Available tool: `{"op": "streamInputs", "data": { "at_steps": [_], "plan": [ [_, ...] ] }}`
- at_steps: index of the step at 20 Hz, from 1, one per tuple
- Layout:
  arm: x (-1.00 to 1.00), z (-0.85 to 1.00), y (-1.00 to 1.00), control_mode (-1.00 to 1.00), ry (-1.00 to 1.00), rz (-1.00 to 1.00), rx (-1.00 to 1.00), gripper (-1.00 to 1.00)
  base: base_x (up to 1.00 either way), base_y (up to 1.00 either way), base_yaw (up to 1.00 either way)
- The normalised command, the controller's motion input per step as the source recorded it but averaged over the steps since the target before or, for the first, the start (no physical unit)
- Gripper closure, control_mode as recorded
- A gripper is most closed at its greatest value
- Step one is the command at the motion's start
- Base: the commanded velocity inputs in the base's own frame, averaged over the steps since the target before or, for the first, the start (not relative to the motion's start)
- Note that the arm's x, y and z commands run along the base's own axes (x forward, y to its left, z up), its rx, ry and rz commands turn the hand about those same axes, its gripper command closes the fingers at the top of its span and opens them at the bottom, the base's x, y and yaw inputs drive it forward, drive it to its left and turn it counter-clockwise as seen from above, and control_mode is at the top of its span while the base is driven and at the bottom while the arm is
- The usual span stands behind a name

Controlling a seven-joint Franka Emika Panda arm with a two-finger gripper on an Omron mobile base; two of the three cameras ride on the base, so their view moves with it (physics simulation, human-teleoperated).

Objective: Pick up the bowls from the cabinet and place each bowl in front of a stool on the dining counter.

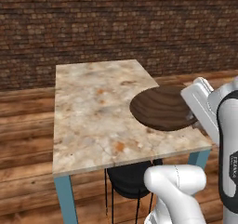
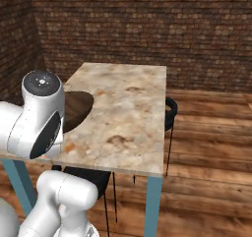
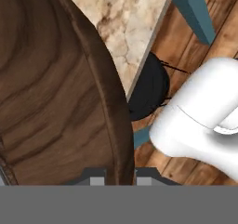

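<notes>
The hand (image 3: 117, 179) is clamped narrow on the rim of the dark brown wooden bowl (image 1: 162, 108), one fingertip (image 3: 97, 180) on each side of the rim in the hand view. The bowl is over the right-hand side of the marble dining counter (image 1: 93, 121) in the left base view, jutting past that edge; I cannot tell whether it rests on the counter or hangs just above it. A black stool (image 1: 128, 179) stands under the counter's near edge, and another stool (image 2: 170, 113) stands at its right-hand side in the right base view.
</notes>
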Motion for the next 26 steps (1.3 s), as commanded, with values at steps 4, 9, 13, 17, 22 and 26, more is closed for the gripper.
{"op": "streamInputs", "data": {
  "at_steps": [4,9,13,17,22,26],
  "plan": [
    [1.00,-0.68,0.07,-1.00,0.05,0.00,0.03,1.00,0.00,0.00,0.00],
    [1.00,-0.72,0.03,-1.00,0.09,0.00,0.06,1.00,0.00,0.00,0.00],
    [1.00,-0.78,0.00,-1.00,0.08,0.00,0.07,1.00,0.00,0.00,0.00],
    [1.00,-0.86,0.09,-1.00,0.08,0.00,0.02,1.00,0.00,0.00,0.00],
    [1.00,-0.79,0.18,-1.00,0.06,0.01,0.00,1.00,0.00,0.00,0.00],
    [1.00,-0.60,0.18,-1.00,0.04,0.00,0.00,1.00,0.00,0.00,0.00]
  ]
}}
